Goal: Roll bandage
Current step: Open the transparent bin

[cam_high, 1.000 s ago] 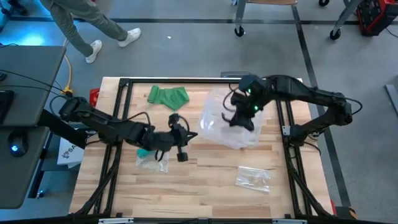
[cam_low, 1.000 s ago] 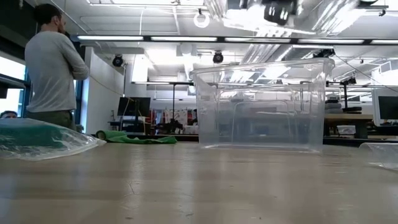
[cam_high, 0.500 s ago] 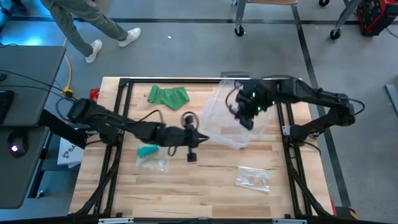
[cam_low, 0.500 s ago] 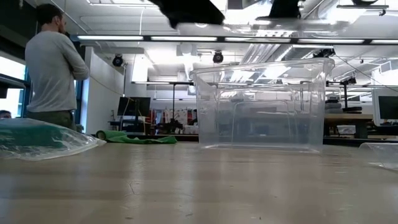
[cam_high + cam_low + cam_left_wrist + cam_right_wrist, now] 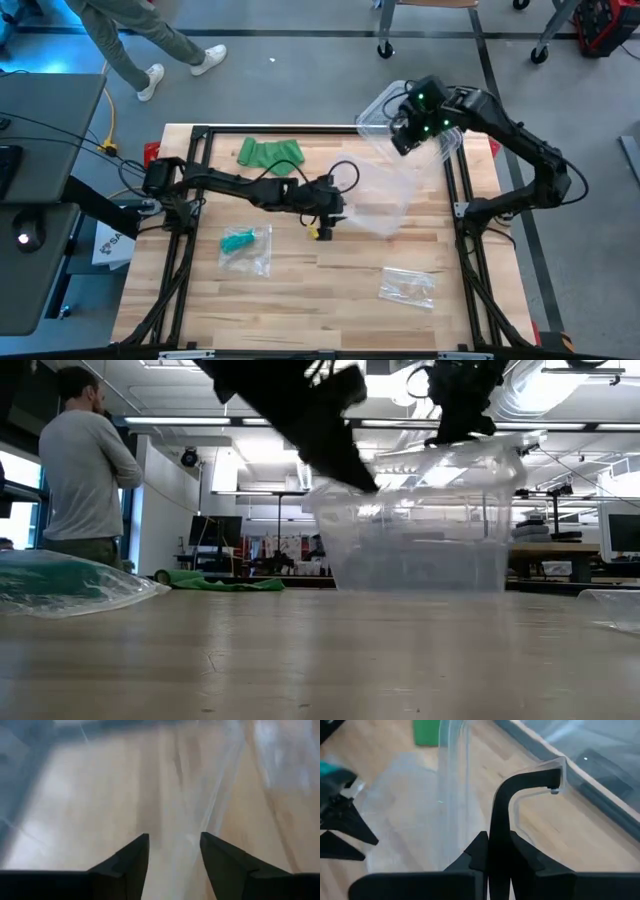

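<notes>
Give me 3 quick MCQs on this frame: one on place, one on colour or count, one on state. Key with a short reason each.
1. Where does the green cloth lie?
A. on the table's far edge, on the left arm's side
B. inside the clear plastic bin
C. on the floor

2. How many clear plastic bags lie on the table?
A. none
B. two
C. five

3. How does the right gripper stand?
A. open, above the cloth
B. out of view
C. shut on the rim of the clear plastic bin, tilting it

Key:
1 A, the high view shows the cloth on the wood near the far frame rail.
2 B, one bag with teal contents and one bag nearer the right arm.
3 C, the right wrist view shows the fingers pinched on the bin's rim; the left gripper is open beside the bin.
</notes>
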Motion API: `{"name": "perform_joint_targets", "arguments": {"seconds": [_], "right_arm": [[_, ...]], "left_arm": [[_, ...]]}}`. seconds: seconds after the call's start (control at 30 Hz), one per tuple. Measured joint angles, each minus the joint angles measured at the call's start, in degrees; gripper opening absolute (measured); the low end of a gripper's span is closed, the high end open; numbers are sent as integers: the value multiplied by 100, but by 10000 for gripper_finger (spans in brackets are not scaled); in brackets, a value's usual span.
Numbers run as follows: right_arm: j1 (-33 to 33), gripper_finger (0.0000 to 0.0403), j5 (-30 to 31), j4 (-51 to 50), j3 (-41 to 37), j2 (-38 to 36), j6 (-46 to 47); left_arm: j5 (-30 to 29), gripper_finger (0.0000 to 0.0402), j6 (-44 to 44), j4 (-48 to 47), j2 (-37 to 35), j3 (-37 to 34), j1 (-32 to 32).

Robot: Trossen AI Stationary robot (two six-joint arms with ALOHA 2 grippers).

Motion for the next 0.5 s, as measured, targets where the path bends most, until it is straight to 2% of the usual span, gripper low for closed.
{"name": "perform_joint_targets", "arguments": {"seconds": [0.2, 0.5], "right_arm": [[-665, 36, 29, -25, 0, 0, -143], [-945, 36, 186, -300, -88, 226, -354]], "left_arm": [[37, 167, 4, -187, -145, 4, -48], [-252, 163, -174, -396, -362, 5, -55]]}}
